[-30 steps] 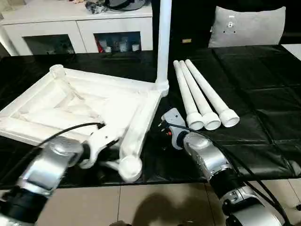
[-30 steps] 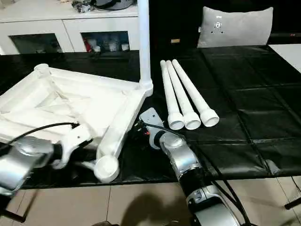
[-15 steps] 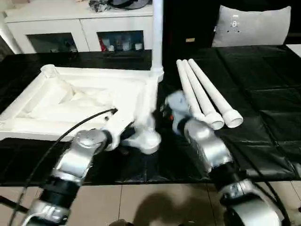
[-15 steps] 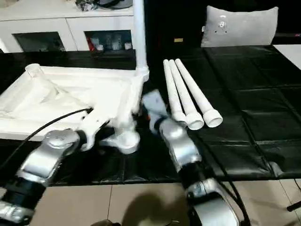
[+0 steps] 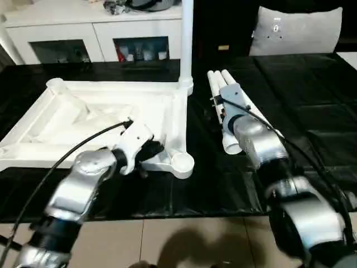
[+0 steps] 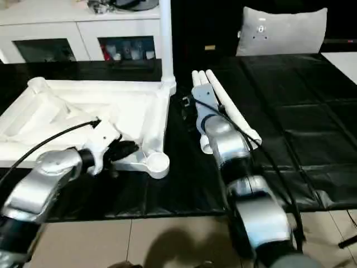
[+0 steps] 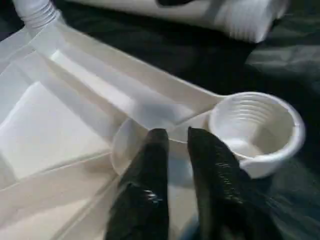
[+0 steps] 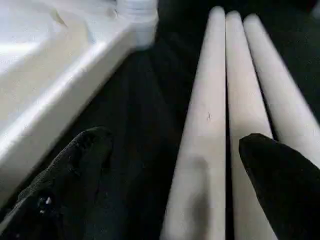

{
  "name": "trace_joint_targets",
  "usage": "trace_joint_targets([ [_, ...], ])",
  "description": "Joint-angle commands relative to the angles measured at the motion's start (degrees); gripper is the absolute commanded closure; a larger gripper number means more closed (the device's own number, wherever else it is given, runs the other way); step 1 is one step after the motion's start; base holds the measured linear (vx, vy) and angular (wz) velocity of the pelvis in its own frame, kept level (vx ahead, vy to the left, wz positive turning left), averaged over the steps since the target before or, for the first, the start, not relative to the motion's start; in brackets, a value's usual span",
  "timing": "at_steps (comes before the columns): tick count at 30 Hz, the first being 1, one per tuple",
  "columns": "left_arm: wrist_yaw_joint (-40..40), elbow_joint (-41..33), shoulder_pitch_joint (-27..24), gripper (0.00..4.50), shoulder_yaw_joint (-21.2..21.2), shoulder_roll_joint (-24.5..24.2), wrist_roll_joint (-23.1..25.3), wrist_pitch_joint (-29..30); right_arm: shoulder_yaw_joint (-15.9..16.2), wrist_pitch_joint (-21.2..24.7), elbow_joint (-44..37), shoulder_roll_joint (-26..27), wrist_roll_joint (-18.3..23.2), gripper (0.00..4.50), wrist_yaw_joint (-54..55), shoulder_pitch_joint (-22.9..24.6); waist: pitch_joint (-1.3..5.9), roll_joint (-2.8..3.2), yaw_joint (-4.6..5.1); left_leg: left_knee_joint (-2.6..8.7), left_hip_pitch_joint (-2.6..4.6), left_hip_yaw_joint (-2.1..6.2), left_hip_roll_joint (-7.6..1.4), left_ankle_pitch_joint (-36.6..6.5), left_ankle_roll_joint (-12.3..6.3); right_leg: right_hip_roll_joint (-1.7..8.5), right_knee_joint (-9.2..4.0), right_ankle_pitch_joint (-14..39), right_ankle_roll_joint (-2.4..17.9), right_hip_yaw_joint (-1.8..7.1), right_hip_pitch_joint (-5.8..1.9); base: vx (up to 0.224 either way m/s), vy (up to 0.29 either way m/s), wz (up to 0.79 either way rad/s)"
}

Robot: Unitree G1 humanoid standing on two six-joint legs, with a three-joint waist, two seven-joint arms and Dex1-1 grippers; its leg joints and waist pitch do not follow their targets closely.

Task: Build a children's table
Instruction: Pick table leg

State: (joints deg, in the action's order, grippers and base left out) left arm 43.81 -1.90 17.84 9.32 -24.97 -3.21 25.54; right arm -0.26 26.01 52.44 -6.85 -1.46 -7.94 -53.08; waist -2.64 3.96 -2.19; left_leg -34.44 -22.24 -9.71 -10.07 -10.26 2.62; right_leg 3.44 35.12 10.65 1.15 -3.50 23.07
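The children's table top (image 5: 95, 114) lies upside down on the black cover, ribs up. One white leg (image 5: 187, 39) stands upright in its far right corner socket. My left gripper (image 7: 174, 136) is at the near right corner, its black fingers (image 7: 150, 150) slightly open and straddling the rim beside the empty round socket (image 5: 182, 163). Three loose legs (image 8: 240, 100) lie side by side to the right of the top. My right gripper (image 8: 175, 145) hovers low over them, wide open, holding nothing, with the leftmost leg under the gap.
A white cabinet (image 5: 95, 33) stands behind the table and a grey cushion (image 5: 295, 30) at the back right. The black cover's near edge (image 5: 167, 209) drops to a tiled floor. My right gripper and wrist partly cover the legs' near ends.
The table top has swung round, its near corner now further right and its sides squared to me. My left fingers have parted a little. My right arm has reached forward over the loose legs.
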Motion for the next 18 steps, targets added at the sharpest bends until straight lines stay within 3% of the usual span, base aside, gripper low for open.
trace_joint_targets([
  [1,1.7,-2.8,-0.4,3.38,-0.1,-1.1,-1.1,1.3,-1.5,1.5,3.9,-0.1,1.3,0.00,0.5,-2.2,3.83,-0.51,-0.22,3.67,1.05,0.78,-2.41,-9.6,-0.97,4.38,-3.42,8.4,13.2,2.58,-2.86,0.000,0.000,0.00],
  [5,2.1,-4.0,-0.9,3.19,0.2,-1.5,-1.0,1.6,-2.4,1.5,8.0,-0.2,2.0,0.00,-0.1,-4.2,3.79,-0.72,-0.38,3.66,1.04,0.69,-2.48,-9.3,-0.88,4.34,-3.30,7.7,13.1,2.56,-2.88,0.000,0.000,0.00],
  [6,2.0,-4.5,-1.1,2.93,0.7,-1.9,-1.0,1.6,-2.7,1.3,10.5,-0.2,2.0,0.00,-0.2,-5.3,3.83,-0.72,-0.44,3.63,1.04,0.71,-2.47,-9.3,-0.81,4.39,-3.22,7.7,13.3,2.54,-2.89,0.000,0.000,0.00],
  [7,1.8,-4.9,-1.3,2.85,0.9,-2.1,-0.9,1.7,-3.1,0.8,12.5,-0.2,2.1,0.00,-0.1,-6.1,3.74,-1.16,-0.44,3.63,0.99,0.63,-2.50,-9.3,-0.81,4.43,-3.24,8.0,13.3,2.58,-2.88,0.000,0.000,0.00],
  [9,1.7,-5.5,-1.6,2.82,1.1,-2.2,-1.0,2.3,-3.8,1.0,15.0,-0.2,2.4,0.00,-0.7,-6.9,3.71,-0.98,-0.46,3.59,1.04,0.62,-2.53,-9.4,-0.53,4.42,-3.18,8.1,13.5,2.58,-2.82,0.000,0.000,0.00],
  [10,1.7,-5.8,-1.7,2.82,1.1,-2.2,-1.0,2.5,-3.9,1.2,15.8,-0.2,2.4,0.00,-0.6,-7.2,3.63,-1.36,-0.48,3.63,1.00,0.56,-2.55,-9.3,-0.49,4.38,-3.19,7.9,13.4,2.59,-2.83,0.000,0.000,0.00],
  [18,2.1,-7.6,-2.7,2.83,1.6,-2.6,-1.5,3.8,-3.9,5.0,20.2,-1.2,2.0,0.69,-1.1,-8.5,3.50,-1.92,-0.45,3.72,1.19,0.51,-2.60,-10.3,0.25,4.32,-3.12,8.2,13.4,2.61,-2.75,0.000,0.000,0.00],
])
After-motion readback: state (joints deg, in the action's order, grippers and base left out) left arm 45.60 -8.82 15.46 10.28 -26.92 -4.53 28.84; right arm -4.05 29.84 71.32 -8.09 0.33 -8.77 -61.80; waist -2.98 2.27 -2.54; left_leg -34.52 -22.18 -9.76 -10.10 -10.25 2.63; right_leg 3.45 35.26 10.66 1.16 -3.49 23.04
